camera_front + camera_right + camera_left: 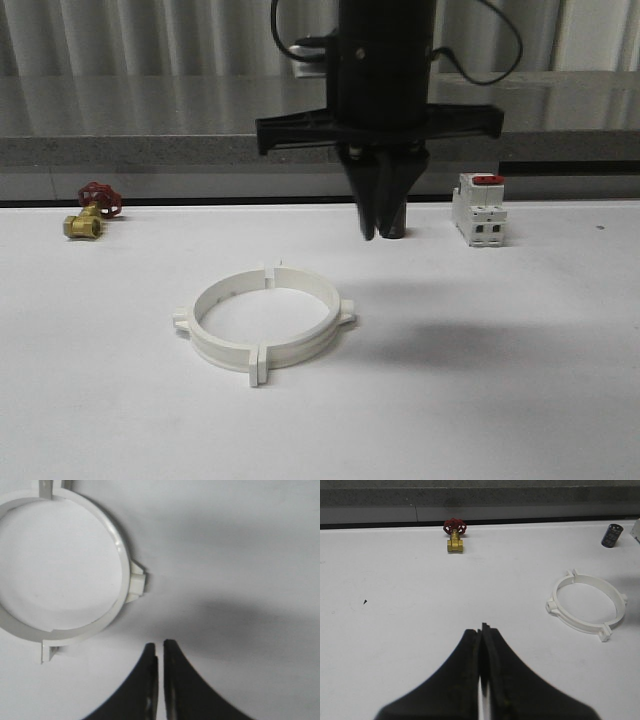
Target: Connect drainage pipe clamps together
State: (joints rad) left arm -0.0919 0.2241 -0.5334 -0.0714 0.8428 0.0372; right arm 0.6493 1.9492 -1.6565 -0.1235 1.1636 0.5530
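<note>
White tabletop (100, 400); drainage pipe clamps (263, 318) are seen mid-table, halves mated into one ring. Right gripper (383, 232) is raised to the right of it, clenched, empty; left gripper (484, 630) likewise. Joint could be parted if nudged on withdrawal.

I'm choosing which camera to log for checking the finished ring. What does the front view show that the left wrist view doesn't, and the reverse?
Front view alone: the whole white block with a red top and the right gripper, shut above the table. Left wrist view alone: the left gripper, shut, and the whole black cylinder. Both: the two drainage pipe clamps lying joined as a ring, and the brass valve with its red handwheel.
</note>
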